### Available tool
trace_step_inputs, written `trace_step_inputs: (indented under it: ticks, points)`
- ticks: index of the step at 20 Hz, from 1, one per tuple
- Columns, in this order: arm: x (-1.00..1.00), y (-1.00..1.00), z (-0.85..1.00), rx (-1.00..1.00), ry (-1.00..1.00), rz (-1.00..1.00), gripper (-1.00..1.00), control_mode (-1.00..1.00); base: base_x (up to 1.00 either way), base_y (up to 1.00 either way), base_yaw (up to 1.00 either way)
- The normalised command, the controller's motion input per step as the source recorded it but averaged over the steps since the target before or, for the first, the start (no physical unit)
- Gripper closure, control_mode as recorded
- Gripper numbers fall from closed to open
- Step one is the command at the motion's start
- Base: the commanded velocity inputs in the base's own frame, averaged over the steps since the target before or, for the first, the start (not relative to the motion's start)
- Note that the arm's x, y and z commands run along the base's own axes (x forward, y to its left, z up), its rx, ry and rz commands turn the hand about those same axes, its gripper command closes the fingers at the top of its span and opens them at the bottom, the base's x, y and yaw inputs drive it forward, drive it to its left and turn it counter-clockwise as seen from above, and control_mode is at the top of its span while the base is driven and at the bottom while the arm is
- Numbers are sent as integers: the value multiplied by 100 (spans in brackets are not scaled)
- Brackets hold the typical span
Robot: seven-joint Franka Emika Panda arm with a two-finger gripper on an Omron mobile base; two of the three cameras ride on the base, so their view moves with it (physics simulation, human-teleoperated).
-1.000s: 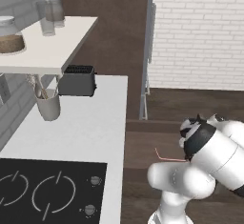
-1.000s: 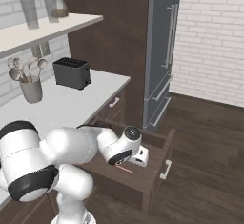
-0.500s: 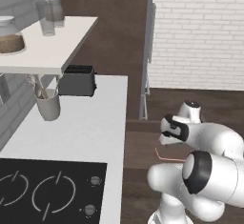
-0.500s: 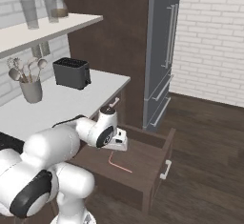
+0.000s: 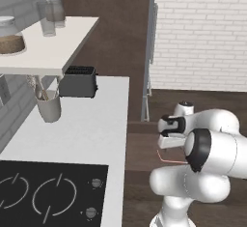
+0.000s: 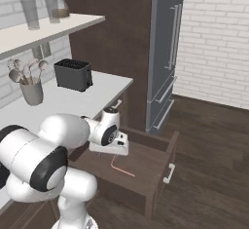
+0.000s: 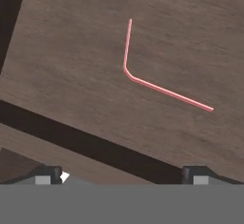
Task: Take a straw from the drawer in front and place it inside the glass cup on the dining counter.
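The bend in the straw [image 7: 143, 81] is made plain by the hand view; the pulled-out drawer [image 6: 160, 147] is seen from the right base view. The straw lies inside it. The hand [image 6: 109, 149] is spread wide, holding nothing.

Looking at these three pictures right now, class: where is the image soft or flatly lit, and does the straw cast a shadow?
Hand view: the straw lies bent on the drawer floor, wood grain slightly blurred, no clear shadow. Left base view: flat, even light on the white counter. Right base view: the straw is thin but readable.
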Motion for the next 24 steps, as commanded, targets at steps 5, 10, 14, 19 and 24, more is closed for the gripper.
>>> trace_step_inputs:
  ticks: [5,10,14,19,24]
  points:
    - [0,20,-36,0,0,0,-100,-100,0,0,0]
    - [11,8,-39,0,0,0,-100,-100,0,0,0]
    - [24,0,-32,0,0,0,-100,-100,0,0,0]
    - [33,0,-23,0,0,0,-100,-100,0,0,0]
    - [43,0,-17,0,0,0,-100,-100,0,0,0]
